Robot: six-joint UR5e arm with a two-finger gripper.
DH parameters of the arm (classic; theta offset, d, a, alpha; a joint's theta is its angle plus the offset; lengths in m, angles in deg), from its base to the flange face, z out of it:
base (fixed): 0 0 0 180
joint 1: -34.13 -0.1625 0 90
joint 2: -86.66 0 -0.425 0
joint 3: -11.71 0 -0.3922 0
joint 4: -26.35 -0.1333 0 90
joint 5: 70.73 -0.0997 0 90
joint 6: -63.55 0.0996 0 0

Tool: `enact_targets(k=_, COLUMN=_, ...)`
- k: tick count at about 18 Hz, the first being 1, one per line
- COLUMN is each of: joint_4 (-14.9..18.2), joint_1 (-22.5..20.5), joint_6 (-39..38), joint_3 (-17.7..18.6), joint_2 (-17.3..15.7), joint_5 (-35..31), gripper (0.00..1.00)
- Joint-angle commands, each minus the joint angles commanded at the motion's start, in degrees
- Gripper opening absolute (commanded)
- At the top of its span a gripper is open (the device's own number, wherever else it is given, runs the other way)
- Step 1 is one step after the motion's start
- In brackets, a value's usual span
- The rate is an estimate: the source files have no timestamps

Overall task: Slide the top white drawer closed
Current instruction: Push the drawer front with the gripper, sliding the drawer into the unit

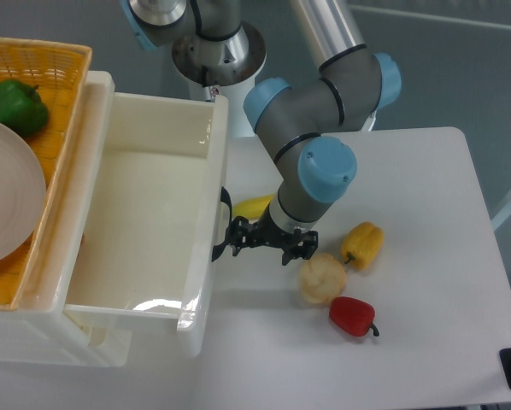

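I see the top white drawer (144, 222) pulled far out over the table (426, 222), its tub open to view and its black handle (224, 224) on the front wall. My gripper (260, 242) sits just at 3 o'clock of that handle; whether it touches, I cannot tell. The jaws stand apart, holding nothing. At 4 o'clock of the gripper lie a pale round bread roll, a yellow pepper (362, 244) and a red pepper (352, 316). The orange basket (42, 64) with a green pepper (14, 105) is at 10 o'clock.

Top white drawer (144, 222), glossy deep tub, pulled open, curved black handle on front
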Motion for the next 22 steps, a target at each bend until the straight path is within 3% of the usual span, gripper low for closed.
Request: enact_targets(k=22, joint_4=0.3, joint_1=2.5, joint_6=-1.5, joint_3=-0.3, joint_2=-1.3, joint_5=2.1, gripper=1.00)
